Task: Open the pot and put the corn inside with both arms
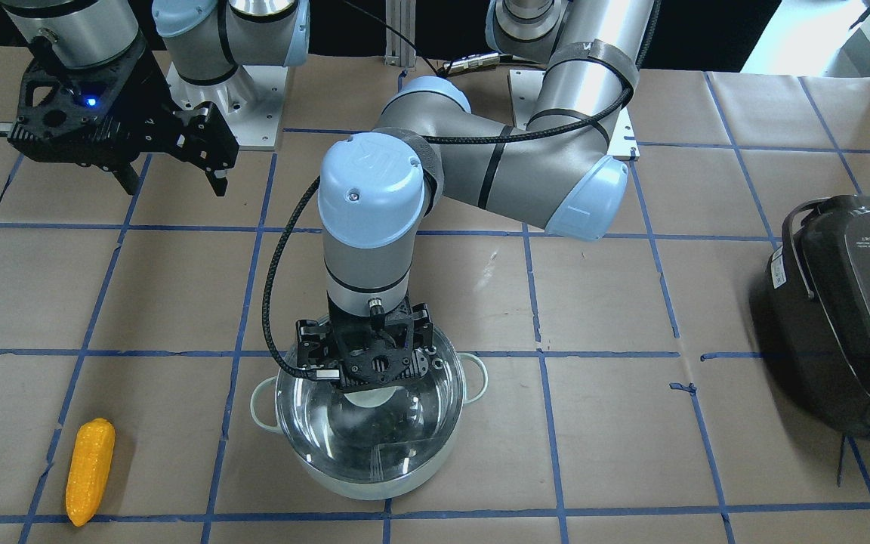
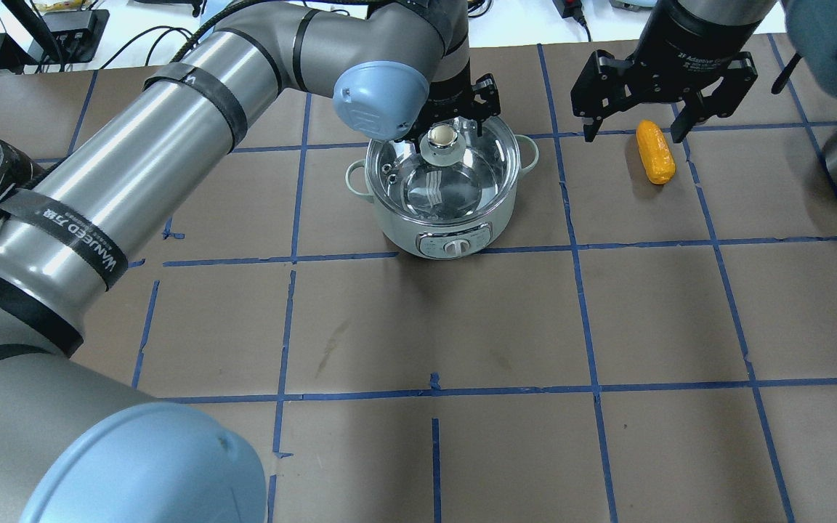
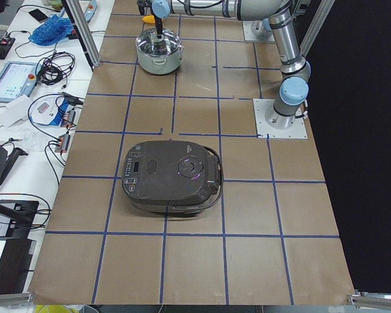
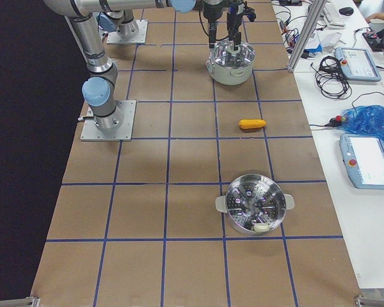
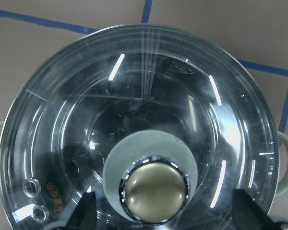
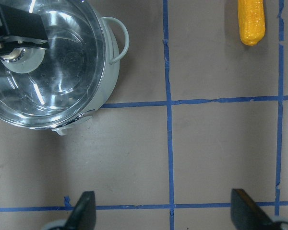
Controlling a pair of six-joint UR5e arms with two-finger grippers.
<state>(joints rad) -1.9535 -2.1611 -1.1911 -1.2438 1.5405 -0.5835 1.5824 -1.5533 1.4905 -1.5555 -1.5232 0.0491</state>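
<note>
The steel pot (image 2: 447, 231) stands at the table's far middle with its glass lid (image 2: 455, 181) on it. My left gripper (image 5: 166, 212) is open right over the lid. Its fingers (image 5: 86, 211) stand wide on either side of the steel knob (image 5: 155, 191) without touching it; it also shows in the front view (image 1: 365, 375). The orange-yellow corn (image 2: 655, 152) lies flat on the table to the pot's right, but to its left in the front view (image 1: 90, 472). My right gripper (image 2: 633, 131) is open and empty, high above the table beside the corn (image 6: 251, 21).
A dark grey rice cooker (image 1: 850, 317) sits at the table's left end. A steel steamer basket (image 4: 253, 204) sits at the right end, beyond the corn. Blue tape lines (image 1: 541, 355) grid the brown table cover.
</note>
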